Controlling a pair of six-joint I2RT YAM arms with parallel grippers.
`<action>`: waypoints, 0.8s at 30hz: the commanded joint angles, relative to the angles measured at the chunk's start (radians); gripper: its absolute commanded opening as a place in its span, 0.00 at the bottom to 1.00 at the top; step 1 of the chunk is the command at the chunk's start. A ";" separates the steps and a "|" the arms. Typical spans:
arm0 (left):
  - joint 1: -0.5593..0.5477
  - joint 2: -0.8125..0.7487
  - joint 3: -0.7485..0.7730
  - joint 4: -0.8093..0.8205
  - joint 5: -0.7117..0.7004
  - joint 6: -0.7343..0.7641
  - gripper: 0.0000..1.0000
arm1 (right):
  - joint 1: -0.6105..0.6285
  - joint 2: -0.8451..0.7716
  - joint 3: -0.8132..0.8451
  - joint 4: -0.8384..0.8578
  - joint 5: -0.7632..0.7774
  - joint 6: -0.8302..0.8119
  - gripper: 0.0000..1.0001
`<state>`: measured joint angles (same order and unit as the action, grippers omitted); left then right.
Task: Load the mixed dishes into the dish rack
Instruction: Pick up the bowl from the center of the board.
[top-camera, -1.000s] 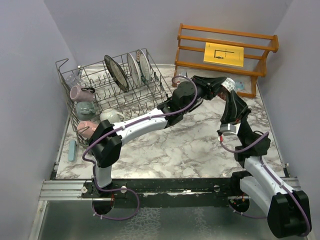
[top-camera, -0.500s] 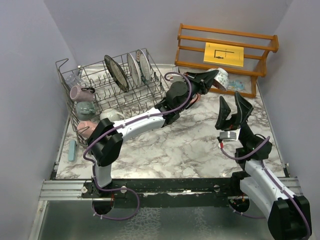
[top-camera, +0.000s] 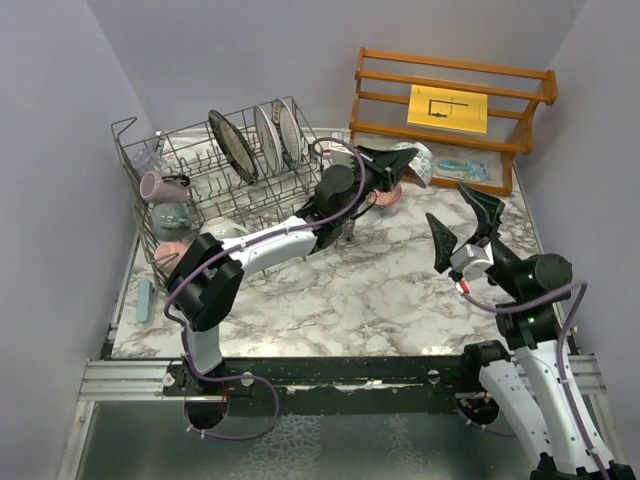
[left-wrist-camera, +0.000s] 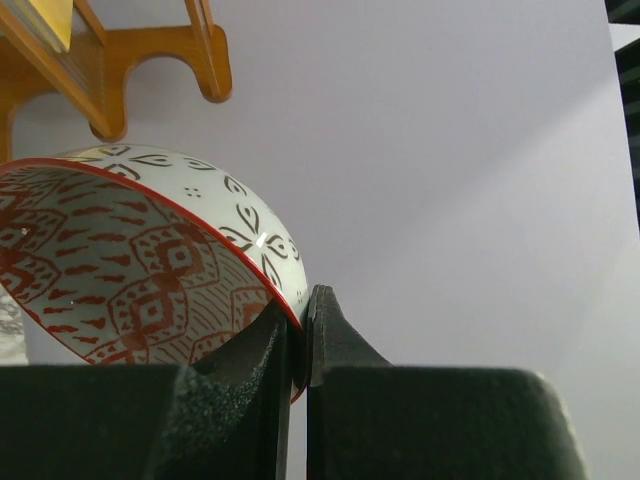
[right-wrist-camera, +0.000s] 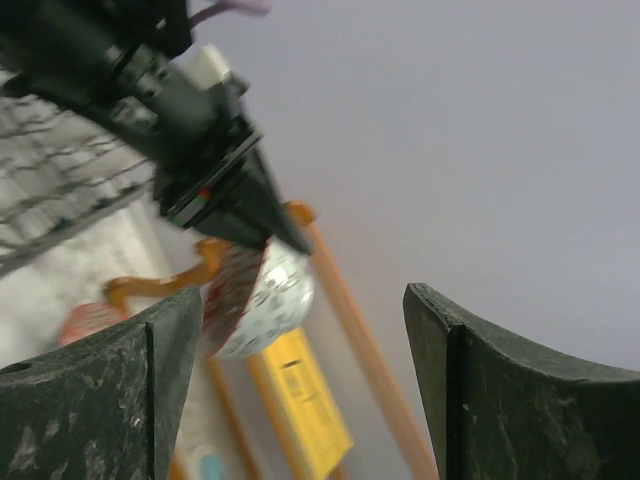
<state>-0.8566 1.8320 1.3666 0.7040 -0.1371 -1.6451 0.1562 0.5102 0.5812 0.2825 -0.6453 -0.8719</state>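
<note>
A small red-patterned bowl (top-camera: 418, 164) hangs above the table in front of the wooden shelf, and my left gripper (top-camera: 400, 162) is shut on its rim. In the left wrist view the fingers (left-wrist-camera: 335, 340) pinch the red rim of the bowl (left-wrist-camera: 130, 250). My right gripper (top-camera: 463, 222) stands open and holds nothing, a little nearer than the bowl and to its right. Its wrist view shows the bowl (right-wrist-camera: 262, 296) beyond the spread jaws. A second red bowl (top-camera: 383, 197) lies on the table under the left arm. The dish rack (top-camera: 200, 190) at the left holds three plates (top-camera: 232, 145) and several mugs (top-camera: 162, 186).
An orange-brown wooden shelf (top-camera: 450, 100) with a yellow card stands at the back right, with a light-blue item (top-camera: 460, 167) on its base. A small pale-blue item (top-camera: 145, 298) lies near the rack's front corner. Grey walls close in on both sides.
My right gripper let go of the bowl, opened wide and drew back toward the near edge. My left gripper kept hold of the bowl and carried it slightly left.
</note>
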 joint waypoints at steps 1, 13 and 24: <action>0.046 -0.104 -0.028 0.153 0.125 0.094 0.00 | 0.003 0.058 0.056 -0.360 0.003 0.197 0.82; 0.235 -0.275 -0.155 0.041 0.369 0.283 0.00 | -0.048 0.314 0.308 -0.572 -0.087 0.538 0.82; 0.439 -0.394 -0.203 -0.110 0.674 0.365 0.00 | -0.095 0.737 0.609 -0.958 -0.274 0.429 0.87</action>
<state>-0.4961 1.5208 1.1847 0.6323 0.3676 -1.3354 0.0696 1.1187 1.0924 -0.4431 -0.7834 -0.3874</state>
